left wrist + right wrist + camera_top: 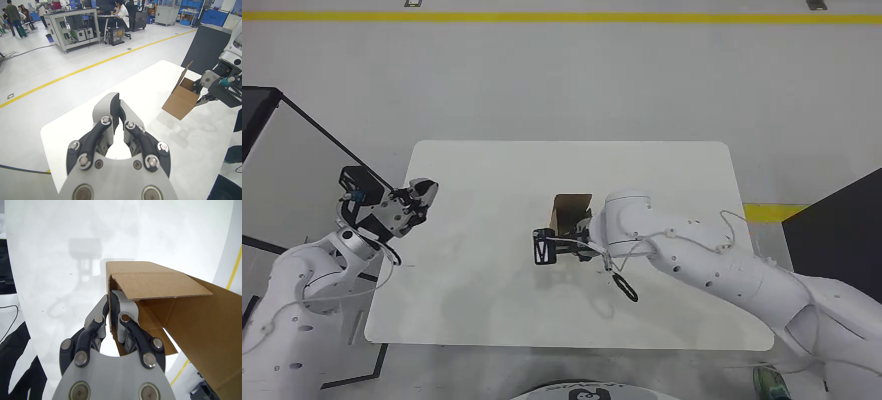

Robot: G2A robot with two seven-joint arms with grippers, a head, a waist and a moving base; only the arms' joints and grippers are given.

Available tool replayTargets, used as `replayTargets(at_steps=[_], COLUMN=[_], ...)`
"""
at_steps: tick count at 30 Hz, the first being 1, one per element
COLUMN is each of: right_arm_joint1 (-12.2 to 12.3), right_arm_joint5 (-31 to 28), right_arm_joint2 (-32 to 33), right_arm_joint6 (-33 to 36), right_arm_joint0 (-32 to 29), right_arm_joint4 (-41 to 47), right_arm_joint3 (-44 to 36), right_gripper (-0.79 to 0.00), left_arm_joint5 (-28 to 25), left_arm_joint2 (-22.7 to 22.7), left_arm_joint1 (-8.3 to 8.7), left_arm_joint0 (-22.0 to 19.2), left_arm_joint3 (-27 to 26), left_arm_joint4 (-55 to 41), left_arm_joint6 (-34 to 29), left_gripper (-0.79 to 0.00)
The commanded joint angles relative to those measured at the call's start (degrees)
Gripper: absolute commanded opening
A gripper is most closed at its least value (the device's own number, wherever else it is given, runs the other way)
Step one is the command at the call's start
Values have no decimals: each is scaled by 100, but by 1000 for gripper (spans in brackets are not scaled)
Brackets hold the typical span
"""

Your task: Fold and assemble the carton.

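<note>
right end effector (110,306) is closest to the lens in its own wrist view. it is narrowed down and clamped on the brown corrugated cardboard carton (160,285), with one black pad (114,304) inside a side wall, the other outside, and the raw corrugated edge between them. a short flap is folded inward over the inner finger. a longer panel runs away from the grip, towards the yellow floor line (231,275). the open mouth of the box faces the wrist camera.

top view: the carton (572,207) is about the middle of the white rounded worktop (542,170), with the right end effector (577,235) on its near side.

left wrist view: the carton (179,102) is tilted, with one flap standing up on its far side, and the right end effector (197,94) grips its rim. i cannot tell whether the lower edge touches the worktop.

left end effector (118,109): fingers drawn in, black pads meeting at the tips, nothing between them. it hangs over the worktop near the left edge (425,192), well apart from the carton.
</note>
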Motion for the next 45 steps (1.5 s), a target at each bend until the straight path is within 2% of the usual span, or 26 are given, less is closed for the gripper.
replayTargets(at_steps=[1,2,8,10,11,12,23,45], right_arm_joint1=[-70,-109,-294,-342,-362,-381,-493,-670], right_arm_joint5=[27,46,162,209,246,287,516,421], right_arm_joint2=[-67,-103,-252,-274,-279,-283,-248,-141], right_arm_joint6=[-18,-34,-63,-98,-113,-124,-185,-1], right_arm_joint0=[33,45,76,70,66,59,-98,-250], right_arm_joint4=[-10,-15,-106,-137,-167,-198,-431,-565], right_arm_joint3=[115,175,489,569,609,638,794,1039], right_gripper=[-785,-785,-785,-785,-785,-785,-785,-785], left_arm_joint5=[13,16,16,11,17,27,40,41], left_arm_joint2=[14,23,70,86,94,101,138,153], left_arm_joint1=[-2,-3,-5,-5,-6,-6,-7,-7], left_arm_joint0=[-1,-1,-36,-45,-47,-50,-54,-62], left_arm_joint3=[15,25,68,68,69,66,70,66], left_arm_joint4=[13,22,52,68,79,90,104,111], left_arm_joint6=[17,19,4,0,-9,-19,-44,-64], left_gripper=[-665,-597,-394,-231,-89,0,0,0])
